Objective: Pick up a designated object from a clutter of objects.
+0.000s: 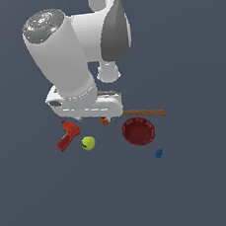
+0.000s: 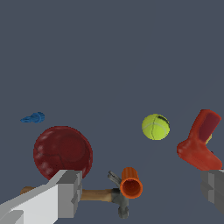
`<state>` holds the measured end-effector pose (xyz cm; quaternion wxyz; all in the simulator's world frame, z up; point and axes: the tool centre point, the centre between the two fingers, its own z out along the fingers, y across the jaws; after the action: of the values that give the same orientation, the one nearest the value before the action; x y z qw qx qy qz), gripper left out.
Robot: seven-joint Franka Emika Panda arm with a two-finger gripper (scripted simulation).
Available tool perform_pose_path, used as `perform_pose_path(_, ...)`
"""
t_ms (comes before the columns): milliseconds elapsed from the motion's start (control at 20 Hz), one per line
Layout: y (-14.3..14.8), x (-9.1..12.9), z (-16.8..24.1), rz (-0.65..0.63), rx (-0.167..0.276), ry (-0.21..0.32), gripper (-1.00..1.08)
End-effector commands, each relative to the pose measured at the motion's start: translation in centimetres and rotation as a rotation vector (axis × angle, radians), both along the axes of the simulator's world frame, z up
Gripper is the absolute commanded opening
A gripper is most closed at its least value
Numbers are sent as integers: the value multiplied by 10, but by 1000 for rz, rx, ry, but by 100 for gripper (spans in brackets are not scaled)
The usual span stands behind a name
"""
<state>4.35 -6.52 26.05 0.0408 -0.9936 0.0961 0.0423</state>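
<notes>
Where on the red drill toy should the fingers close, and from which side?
Probably the red drill toy's bulbous body, from above: it lies flat, and the tennis ball sits apart from it, leaving room. The gripper is open, with the drill beside one finger.

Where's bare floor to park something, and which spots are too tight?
Free: the wide floor in front of the drill, ball and bowl, out past the blue piece. Tight: under the gripper, where the cup lies against the hammer; also the drill-ball gap.
</notes>
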Motion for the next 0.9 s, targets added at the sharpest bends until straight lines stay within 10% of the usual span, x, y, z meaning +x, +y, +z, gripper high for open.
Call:
perform_pose_path(0, -24, 5, -19, -56, 29, 28, 108)
perform_pose_path(850, -179, -4, -161, -429, 250, 180, 108)
